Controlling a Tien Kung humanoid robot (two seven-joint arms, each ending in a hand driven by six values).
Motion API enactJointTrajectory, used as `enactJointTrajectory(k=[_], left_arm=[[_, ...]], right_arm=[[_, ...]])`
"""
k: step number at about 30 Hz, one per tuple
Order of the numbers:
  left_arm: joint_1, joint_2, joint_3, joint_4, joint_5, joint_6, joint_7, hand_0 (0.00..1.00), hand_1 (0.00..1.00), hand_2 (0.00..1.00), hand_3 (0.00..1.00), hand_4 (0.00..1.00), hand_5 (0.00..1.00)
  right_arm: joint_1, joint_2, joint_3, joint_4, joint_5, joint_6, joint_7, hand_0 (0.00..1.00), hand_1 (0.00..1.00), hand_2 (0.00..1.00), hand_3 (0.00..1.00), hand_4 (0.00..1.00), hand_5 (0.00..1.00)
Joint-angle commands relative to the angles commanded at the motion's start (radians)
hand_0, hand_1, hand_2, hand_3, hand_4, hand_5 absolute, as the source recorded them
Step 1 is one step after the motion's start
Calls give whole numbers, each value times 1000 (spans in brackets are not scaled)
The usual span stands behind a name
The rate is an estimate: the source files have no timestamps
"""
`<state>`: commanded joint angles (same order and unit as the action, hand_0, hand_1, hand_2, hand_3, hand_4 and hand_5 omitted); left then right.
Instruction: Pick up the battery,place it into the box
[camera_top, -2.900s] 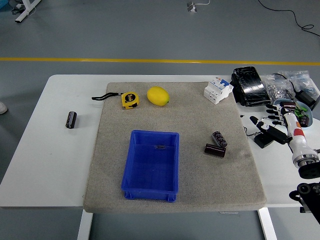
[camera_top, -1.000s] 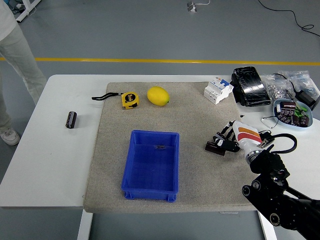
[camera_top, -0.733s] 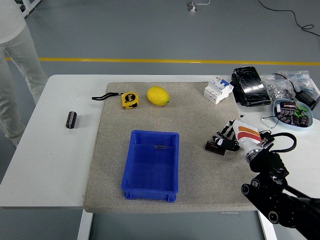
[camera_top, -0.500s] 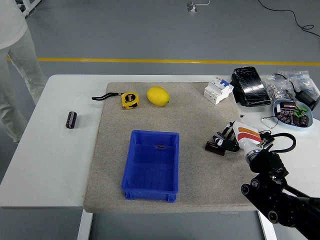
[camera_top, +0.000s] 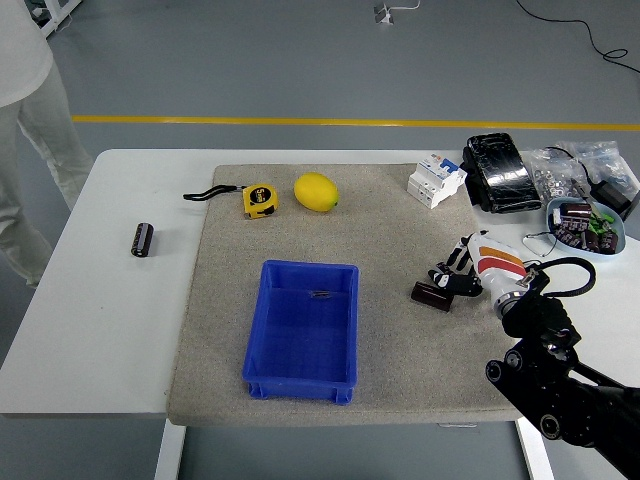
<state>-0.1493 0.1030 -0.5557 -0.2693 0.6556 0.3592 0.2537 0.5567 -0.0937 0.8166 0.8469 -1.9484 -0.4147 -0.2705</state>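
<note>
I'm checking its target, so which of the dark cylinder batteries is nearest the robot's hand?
The one on the mat's right side, right at the right hand. The other battery lies alone on the bare table far left.

1. The right hand (camera_top: 452, 280) reaches in from the lower right, fingers curled over a dark battery (camera_top: 432, 295) on the grey mat (camera_top: 400, 340).
2. A blue box (camera_top: 303, 330) sits mid-mat, well left of the hand.
3. Another battery (camera_top: 143, 239) lies on the white desk (camera_top: 100, 330), left of the mat.
4. A lemon (camera_top: 316, 191) and tape measure (camera_top: 259, 199) lie near the far edge.

Blue box (camera_top: 302, 330), yellow lemon (camera_top: 316, 192) (grey mat (camera_top: 380, 340)).
</note>
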Motion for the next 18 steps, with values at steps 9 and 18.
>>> enactJointTrajectory(k=[9,18], left_arm=[[5,1,-9,1,13,0,5,642,555,587,653,647,753],[7,2,-12,0,17,0,6,641,556,585,653,648,755]], right_arm=[[-4,-7,9,30,-13,12,-3,236,343,401,427,842,276],[5,-17,4,55,-46,95,-25,322,398,446,452,847,255]])
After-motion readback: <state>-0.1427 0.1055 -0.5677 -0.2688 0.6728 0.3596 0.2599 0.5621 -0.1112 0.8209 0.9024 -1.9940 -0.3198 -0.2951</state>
